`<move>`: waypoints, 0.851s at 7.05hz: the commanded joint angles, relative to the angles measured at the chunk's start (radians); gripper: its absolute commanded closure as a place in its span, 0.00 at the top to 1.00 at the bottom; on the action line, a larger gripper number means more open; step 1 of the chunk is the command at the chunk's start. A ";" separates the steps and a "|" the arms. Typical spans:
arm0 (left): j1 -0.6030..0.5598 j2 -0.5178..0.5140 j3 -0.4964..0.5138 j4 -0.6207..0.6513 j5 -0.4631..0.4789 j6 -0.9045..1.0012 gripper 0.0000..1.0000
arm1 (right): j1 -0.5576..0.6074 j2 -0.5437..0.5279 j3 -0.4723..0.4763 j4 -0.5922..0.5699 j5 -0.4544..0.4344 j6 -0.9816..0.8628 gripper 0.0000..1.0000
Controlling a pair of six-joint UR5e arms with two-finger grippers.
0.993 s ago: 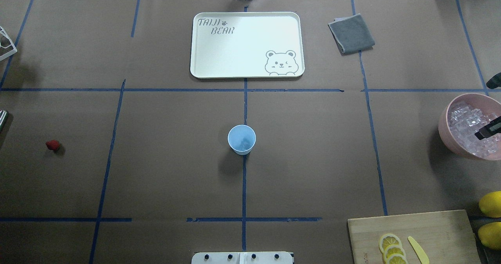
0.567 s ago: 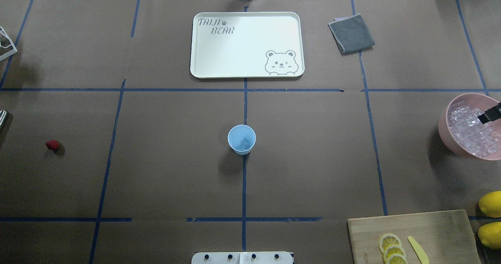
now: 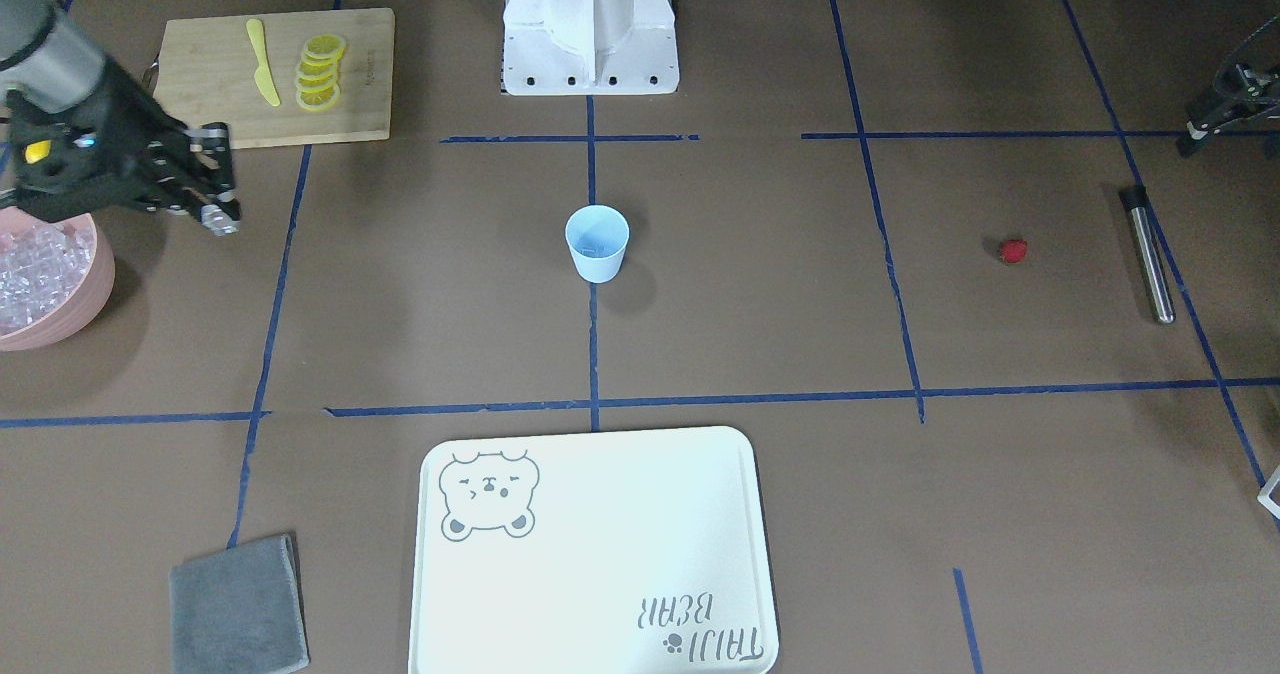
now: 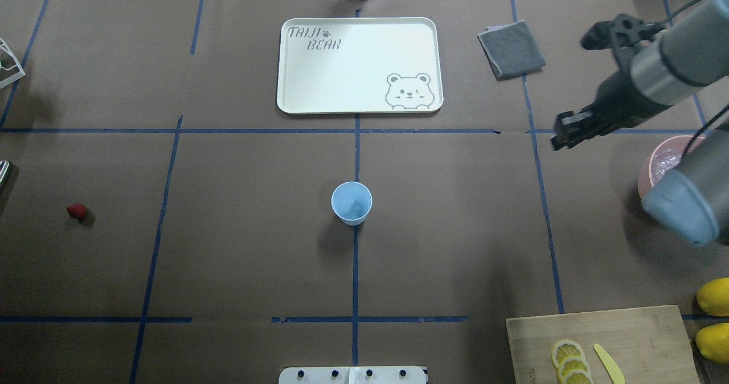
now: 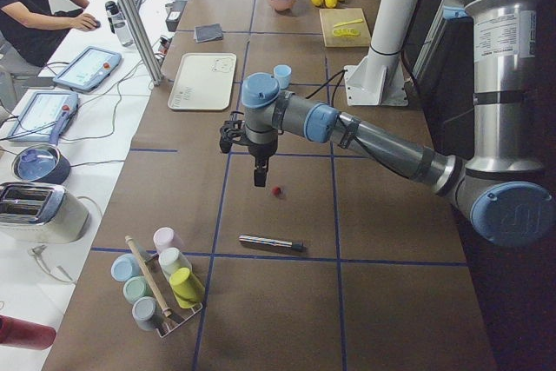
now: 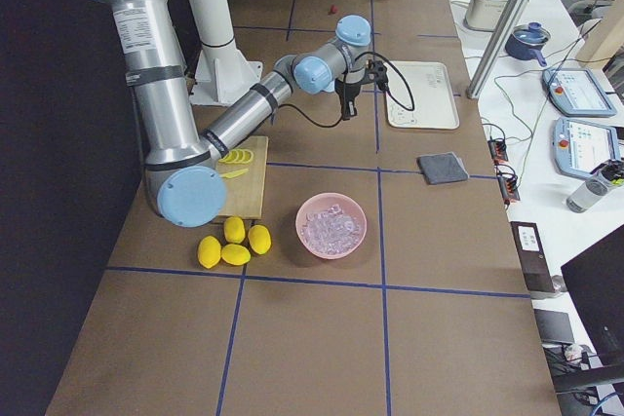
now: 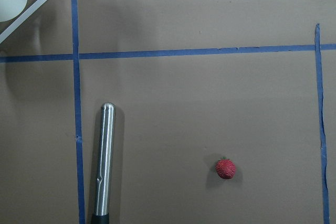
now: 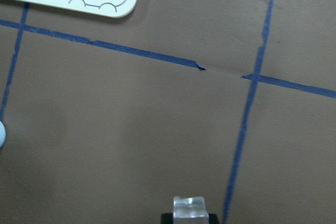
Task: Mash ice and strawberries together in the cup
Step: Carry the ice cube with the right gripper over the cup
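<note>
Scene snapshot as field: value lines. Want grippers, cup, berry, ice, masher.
right gripper: shut on an ice cube, over bare table, clear of the pink bowl, not yet at the cup
left gripper: above the table near the strawberry; wide open
cup: upright at table centre, something clear inside, likely ice
strawberry: on the table, outside the cup
metal rod: lying beside the strawberry, apart from it
pink bowl: heaped with ice

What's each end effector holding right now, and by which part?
The right end effector pinches one clear ice cube by two opposite sides. The left end effector appears empty.
</note>
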 commanded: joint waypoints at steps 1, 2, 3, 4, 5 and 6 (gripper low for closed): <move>0.000 0.000 0.006 0.000 0.000 0.003 1.00 | -0.237 0.249 -0.110 -0.002 -0.177 0.328 0.00; 0.000 0.000 0.007 0.000 0.000 0.003 1.00 | -0.315 0.311 -0.164 -0.002 -0.246 0.378 0.00; 0.000 0.000 0.013 0.000 0.000 0.006 1.00 | -0.375 0.345 -0.202 -0.002 -0.289 0.419 0.00; 0.000 0.000 0.016 0.000 0.000 0.009 1.00 | -0.411 0.377 -0.237 -0.002 -0.325 0.448 0.00; 0.000 0.000 0.021 0.000 0.000 0.010 1.00 | -0.422 0.425 -0.300 0.000 -0.346 0.450 0.00; 0.000 0.000 0.020 0.000 0.000 0.007 1.00 | -0.422 0.477 -0.357 0.000 -0.350 0.450 0.00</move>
